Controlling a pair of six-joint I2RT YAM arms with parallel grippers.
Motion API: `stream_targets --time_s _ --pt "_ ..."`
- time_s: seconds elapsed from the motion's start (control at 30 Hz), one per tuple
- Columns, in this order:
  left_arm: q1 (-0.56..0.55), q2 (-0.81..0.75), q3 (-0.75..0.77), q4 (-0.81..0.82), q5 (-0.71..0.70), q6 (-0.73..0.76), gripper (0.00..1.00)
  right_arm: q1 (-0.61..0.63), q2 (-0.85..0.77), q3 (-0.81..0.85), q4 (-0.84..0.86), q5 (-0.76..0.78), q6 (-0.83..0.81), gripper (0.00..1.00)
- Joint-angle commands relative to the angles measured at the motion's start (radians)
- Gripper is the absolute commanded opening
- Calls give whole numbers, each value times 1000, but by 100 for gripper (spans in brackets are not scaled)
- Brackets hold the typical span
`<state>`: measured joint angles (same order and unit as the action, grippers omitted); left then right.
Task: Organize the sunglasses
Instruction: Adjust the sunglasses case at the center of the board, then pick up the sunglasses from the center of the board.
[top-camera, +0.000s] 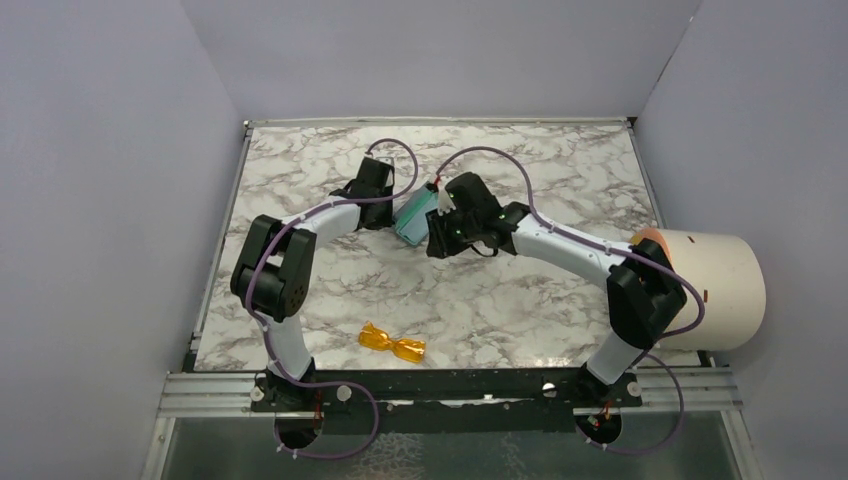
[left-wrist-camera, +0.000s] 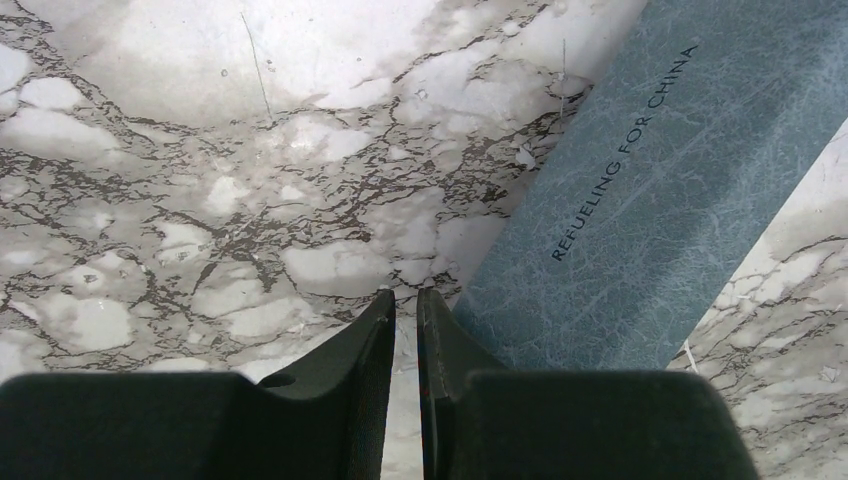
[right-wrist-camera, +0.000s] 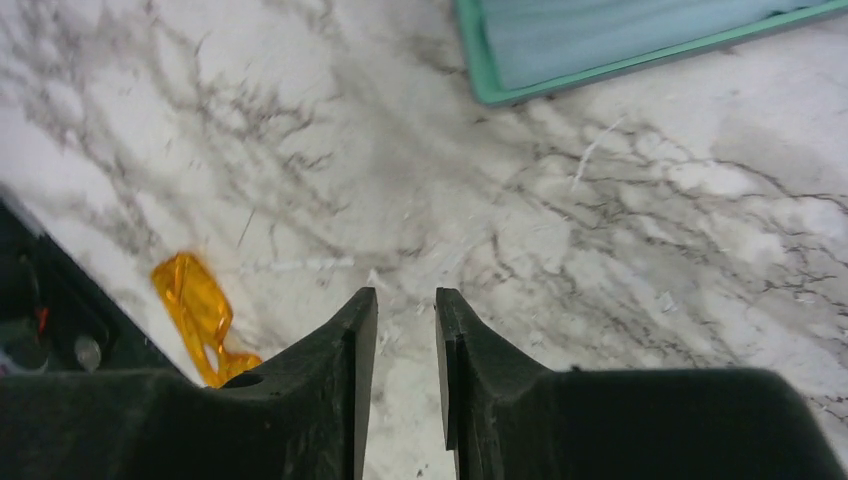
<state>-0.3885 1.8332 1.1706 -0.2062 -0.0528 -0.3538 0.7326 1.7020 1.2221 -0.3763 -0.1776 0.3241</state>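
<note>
The sunglasses (top-camera: 392, 343) lie on the table (top-camera: 560, 300) by its near edge, long axis roughly left-right, well apart from the case (top-camera: 413, 222). The right gripper (right-wrist-camera: 405, 295), slightly apart and empty, seems nearer. The left gripper (left-wrist-camera: 405, 295) is almost together, holding nothing.

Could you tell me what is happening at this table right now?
Both arms reach toward the blue-grey case mid-table. Neither holds anything: the left gripper has its fingers nearly closed beside the case, the right gripper has them slightly parted. The orange sunglasses lie untouched near the arms' bases.
</note>
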Motion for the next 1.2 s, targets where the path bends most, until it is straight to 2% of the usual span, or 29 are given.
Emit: stream_targets --time_s 0.0,0.23,0.37,1.0,1.17 --pt "-5 -26 -7 26 15 -20 17 43 -78 4 -154 -56 -97 32" --pt "11 -14 -14 44 23 -35 19 85 -105 50 -275 -51 -151 41" --pt "28 -18 -20 46 32 -31 19 161 -79 81 -328 -26 -198 47" --pt "149 -41 -85 93 141 -53 20 476 17 95 -329 82 -293 44" --pt "171 -46 -94 101 159 -57 20 507 58 99 -316 94 -306 43"
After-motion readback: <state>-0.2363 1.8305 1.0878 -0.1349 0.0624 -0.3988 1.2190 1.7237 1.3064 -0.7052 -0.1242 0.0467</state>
